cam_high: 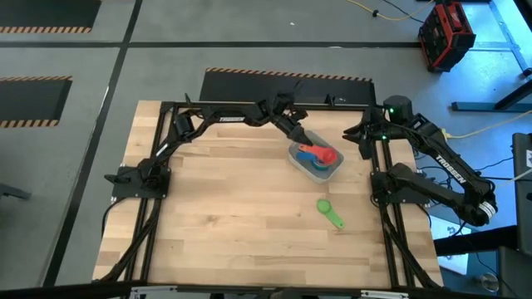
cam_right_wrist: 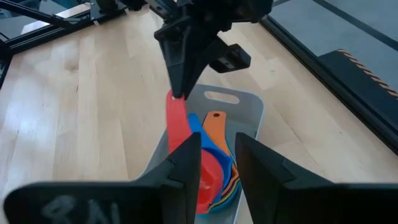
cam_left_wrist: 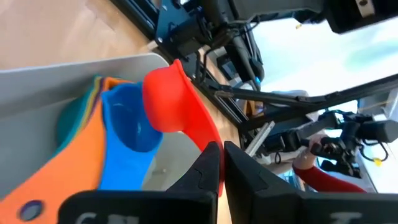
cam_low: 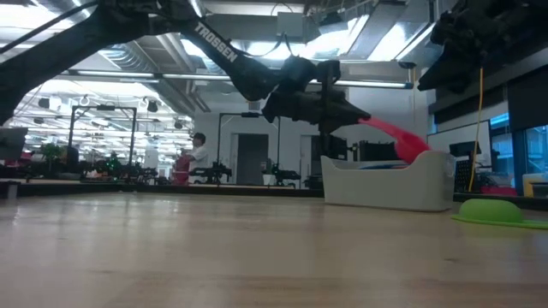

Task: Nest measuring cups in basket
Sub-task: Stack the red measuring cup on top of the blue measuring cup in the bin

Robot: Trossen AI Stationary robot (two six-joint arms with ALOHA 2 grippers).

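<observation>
High view: near the table's far right, the basket [cam_high: 293, 154] already holds a nested stack of cups (orange, blue and teal show in the wrist views). Over it, the left gripper [cam_high: 300, 138] is clenched on the handle of the red cup [cam_high: 326, 155], whose bowl sits atop the stack. Nearer, the green cup [cam_high: 328, 211] lies alone on the table, not yet nested. The right gripper [cam_right_wrist: 216, 163] waits part-open to the right of the basket, grasping nothing.

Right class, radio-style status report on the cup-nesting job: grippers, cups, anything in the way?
Left gripper shut on red cup handle, over basket. Right gripper empty, hovering close by. Green cup out on table. Nothing blocking.
</observation>
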